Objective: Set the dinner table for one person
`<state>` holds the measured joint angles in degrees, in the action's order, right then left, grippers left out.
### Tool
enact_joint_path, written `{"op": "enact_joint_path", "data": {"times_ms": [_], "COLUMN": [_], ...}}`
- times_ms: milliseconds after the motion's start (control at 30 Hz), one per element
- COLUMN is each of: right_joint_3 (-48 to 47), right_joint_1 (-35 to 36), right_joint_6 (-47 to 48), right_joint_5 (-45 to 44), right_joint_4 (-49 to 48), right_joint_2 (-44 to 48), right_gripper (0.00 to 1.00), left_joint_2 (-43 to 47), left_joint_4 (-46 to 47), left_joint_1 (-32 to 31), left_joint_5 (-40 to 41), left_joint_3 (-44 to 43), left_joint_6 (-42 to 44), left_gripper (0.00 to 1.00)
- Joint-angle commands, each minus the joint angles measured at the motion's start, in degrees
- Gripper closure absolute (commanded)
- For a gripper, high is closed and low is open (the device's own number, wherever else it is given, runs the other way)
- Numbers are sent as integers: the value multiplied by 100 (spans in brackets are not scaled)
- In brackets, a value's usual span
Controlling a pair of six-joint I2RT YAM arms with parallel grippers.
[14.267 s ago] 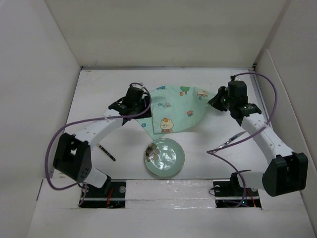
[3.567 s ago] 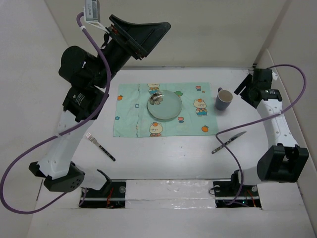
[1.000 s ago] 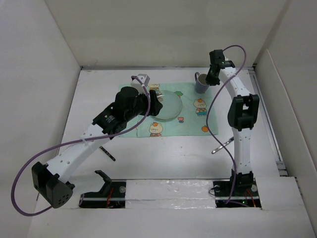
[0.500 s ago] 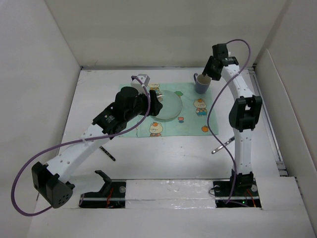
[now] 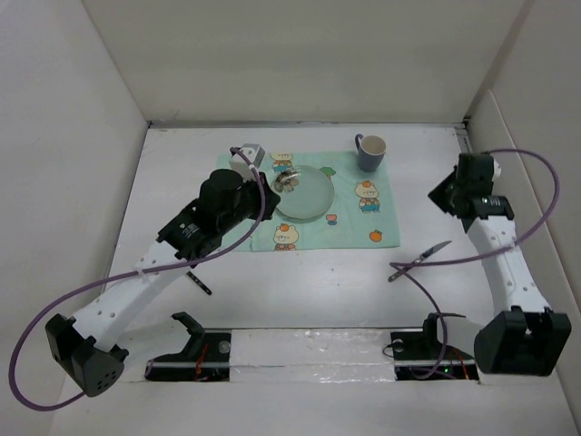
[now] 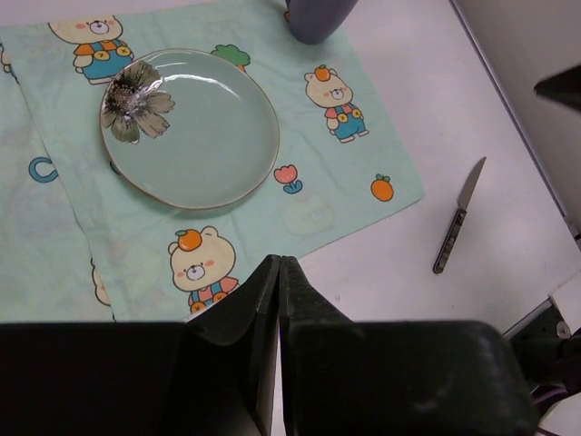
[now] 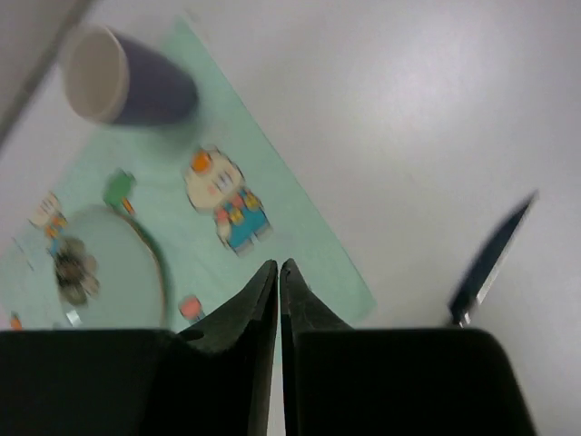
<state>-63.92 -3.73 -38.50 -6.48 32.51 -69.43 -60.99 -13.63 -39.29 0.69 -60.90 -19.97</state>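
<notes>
Lying on the dinner table (image 6: 399, 54), mat (image 6: 336, 173) reads "C".

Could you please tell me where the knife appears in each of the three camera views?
Top external: the knife lies right of centre and below it, on the bare dinner table.
Left wrist: the knife is at the right, about mid-height.
Right wrist: the knife is blurred, near the right edge.
Shared landmark: the blue mug.
</notes>
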Motion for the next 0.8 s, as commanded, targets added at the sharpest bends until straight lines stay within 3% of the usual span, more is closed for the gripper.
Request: {"op": "enact_joint_path", "data": {"times_ms": [0, 33, 67, 200, 467, 767], "right_joint_3": [1533, 1540, 1732, 2138, 2305, 2287], "right_joint_1": [-31, -32, -153, -102, 3, -102], "right_joint_6": [-534, -562, -614, -764, -702, -457], "right_joint_5": [40, 42, 198, 604, 850, 376], "right_joint_4": [729, 730, 774, 1081, 634, 528], "right_joint_2": [760, 912, 1009, 993, -26, -650], "right_gripper": [72, 71, 60, 50, 49, 54], "left_joint_2": [403, 404, 430, 614, 1036, 1248], "left_joint_4": [-25, -26, -43, -79, -8, -17], "left_joint_1": [-43, -44, -44, -246, -246, -246], "left_joint_5": [168, 212, 273, 353, 160, 239], "left_joint_3": [201, 202, 219, 351, 685, 756], "left_joint_6": [45, 45, 45, 81, -104, -174], "left_gripper": [92, 92, 89, 82, 81, 81]}}
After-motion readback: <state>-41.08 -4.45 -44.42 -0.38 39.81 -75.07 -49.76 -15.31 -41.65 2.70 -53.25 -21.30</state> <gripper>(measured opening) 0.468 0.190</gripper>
